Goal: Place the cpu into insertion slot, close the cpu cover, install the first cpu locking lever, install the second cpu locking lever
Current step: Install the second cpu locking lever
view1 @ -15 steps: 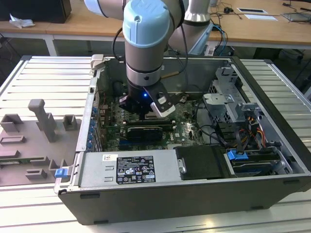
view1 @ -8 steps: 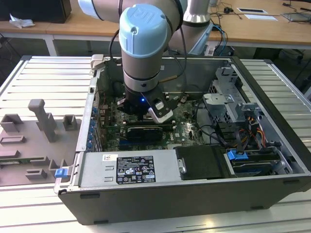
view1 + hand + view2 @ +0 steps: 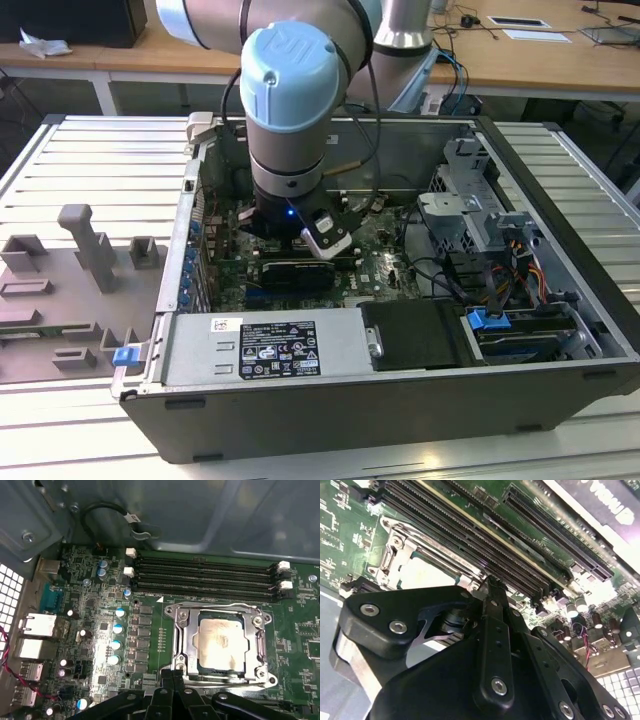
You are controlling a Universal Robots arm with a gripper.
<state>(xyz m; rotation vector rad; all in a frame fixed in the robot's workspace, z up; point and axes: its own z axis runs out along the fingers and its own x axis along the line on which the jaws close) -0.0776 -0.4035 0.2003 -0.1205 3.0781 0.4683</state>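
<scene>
My tool (image 3: pixel 172 680), fingers together and empty, hovers at the insertion slot (image 3: pixel 181 645), where the cpu (image 3: pixel 221 641) sits under the cpu cover (image 3: pixel 260 639).

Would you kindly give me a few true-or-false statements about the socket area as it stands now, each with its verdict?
1. The cpu lies in the insertion slot. True.
2. The cpu cover frames the chip. True.
3. The gripper carries the chip above the case. False: it sits low at the socket's edge, and the chip lies seated.
4. The memory slots beside the socket hold modules. False: they look empty.
</scene>
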